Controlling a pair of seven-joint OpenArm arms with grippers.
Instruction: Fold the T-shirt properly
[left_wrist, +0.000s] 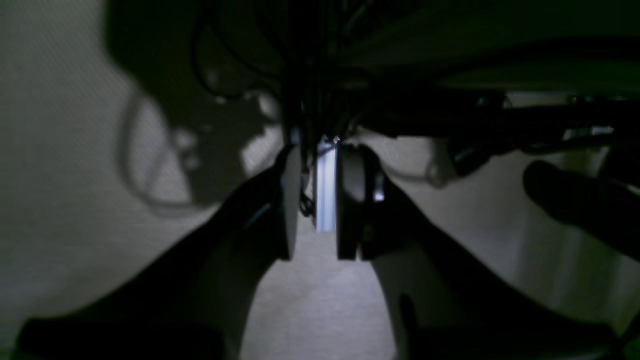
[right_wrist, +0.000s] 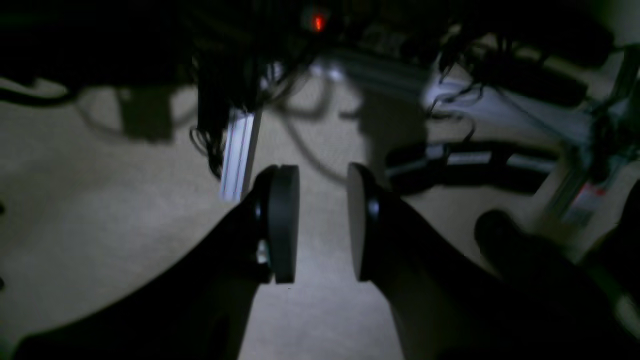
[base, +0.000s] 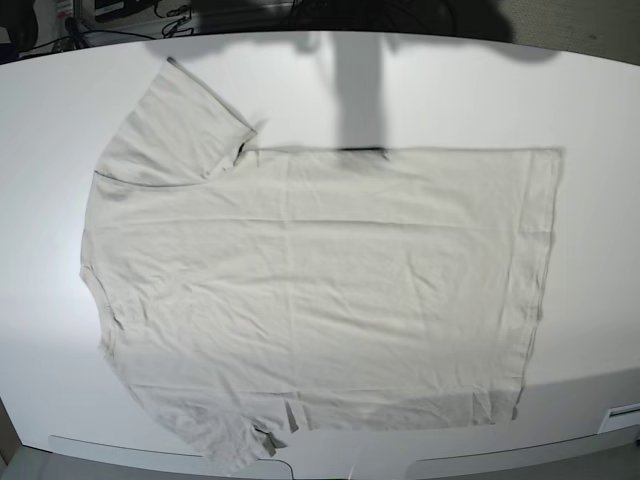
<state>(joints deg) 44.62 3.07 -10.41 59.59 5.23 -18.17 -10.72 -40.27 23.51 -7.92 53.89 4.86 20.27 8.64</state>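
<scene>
the t-shirt (base: 320, 290) lies spread flat across the middle of the white table (base: 600, 120) — no fold begun. left claw (left_wrist: 312, 200) and right claw (right_wrist: 322, 222) are both apart, empty — next, probably grasp a sleeve edge.

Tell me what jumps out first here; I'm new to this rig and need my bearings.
In the base view, the T-shirt dominates: spread flat across the white table, collar side left, hem right, one sleeve angling up at top left. Each wrist view is dark, showing an open, empty pincer, left pincer and right pincer, over the pale floor.
</scene>
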